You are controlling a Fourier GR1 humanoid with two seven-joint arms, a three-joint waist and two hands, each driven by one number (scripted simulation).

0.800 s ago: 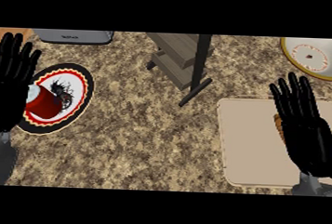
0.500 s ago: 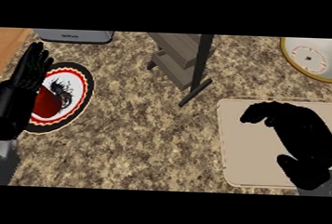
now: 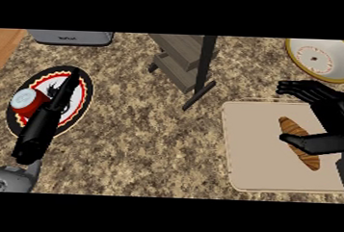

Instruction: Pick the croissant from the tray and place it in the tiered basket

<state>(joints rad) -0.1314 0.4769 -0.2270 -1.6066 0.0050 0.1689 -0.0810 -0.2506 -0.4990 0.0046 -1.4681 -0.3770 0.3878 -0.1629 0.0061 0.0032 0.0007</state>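
Observation:
A brown croissant (image 3: 300, 141) lies on the beige tray (image 3: 257, 150) at the right, its long side running down the tray. My right hand (image 3: 327, 112) hovers over the tray's right part, fingers spread toward the upper left and the thumb (image 3: 309, 141) crossing the croissant's middle; the fingers do not wrap it. The grey tiered basket (image 3: 182, 60) on its dark stand rises at the top centre, left of the tray. Turned edge-on, my left hand (image 3: 45, 120) stays with straight fingers over the plate at the left.
Under the left hand sits a black and red plate (image 3: 79, 93) bearing a red cup (image 3: 29, 102). A white bowl with a yellow rim (image 3: 321, 58) stands at the top right, a grey appliance (image 3: 69, 36) at the top left. Speckled counter lies between plate and tray.
My right hand has lifted and shifted right, uncovering the croissant, with the thumb now laid across it. The left hand has turned edge-on and moved over the plate.

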